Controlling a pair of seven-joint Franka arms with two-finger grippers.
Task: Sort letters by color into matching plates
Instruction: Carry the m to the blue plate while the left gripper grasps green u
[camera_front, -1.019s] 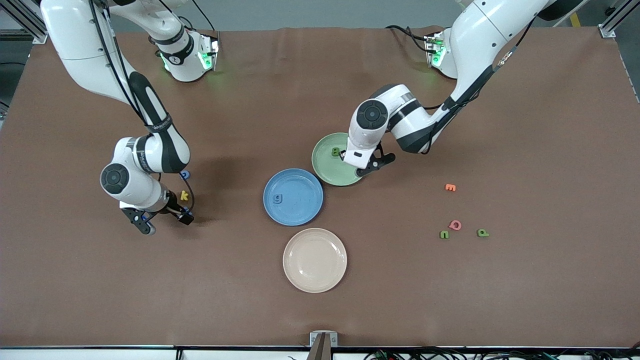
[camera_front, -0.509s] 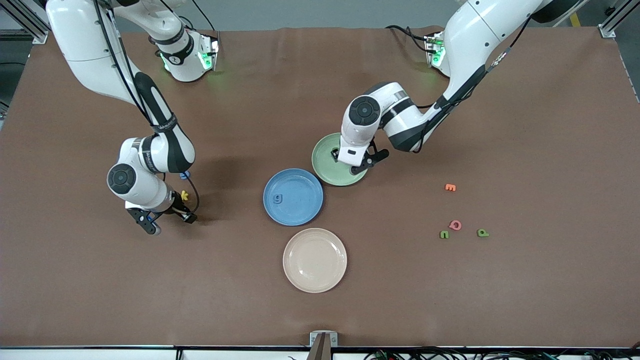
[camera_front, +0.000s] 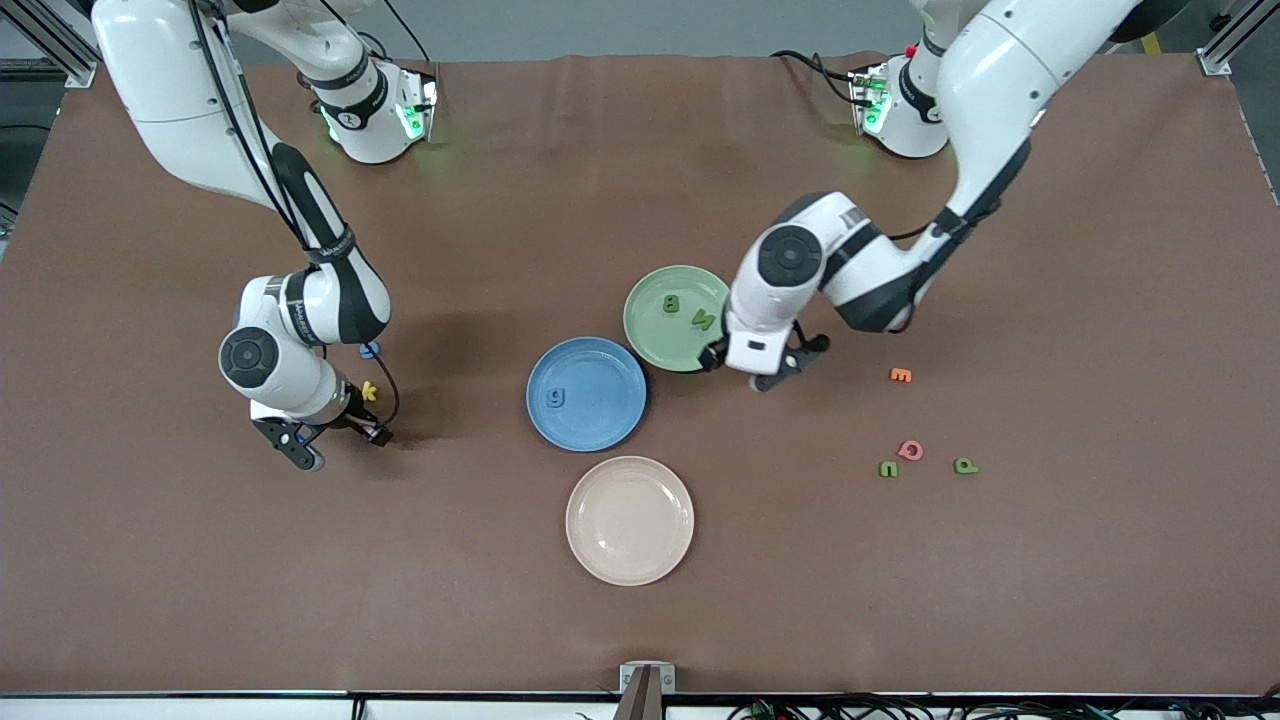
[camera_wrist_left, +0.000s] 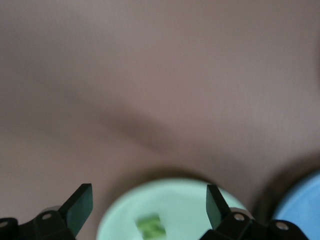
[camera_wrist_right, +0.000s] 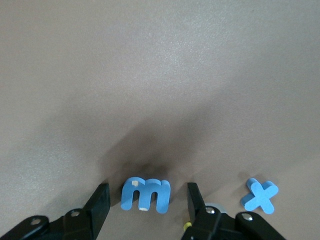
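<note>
Two green letters (camera_front: 688, 311) now lie in the green plate (camera_front: 650, 330) beside the empty, spread left gripper (camera_front: 757, 366), drop done; right gripper (camera_wrist_right: 147, 210), fingers apart, straddles the blue m (camera_wrist_right: 145, 194).

Glossy plates (camera_front: 655, 340), foam letters (camera_wrist_right: 145, 194)

— What is seen besides the sorting pieces?

— A cream-beige plate (camera_front: 630, 520) is set on the brown table (camera_front: 1050, 250), and nothing is seen lying in it.

— And measured from that plate?

— Toward the left arm's end of the table, an orange piece (camera_front: 901, 375) and a pink piece (camera_front: 910, 450) are found, both farther from the front camera than the plate, the orange one farthest. Toward the right arm's end, a yellow piece (camera_front: 370, 391) is partly seen, also farther from the camera than the plate.
</note>
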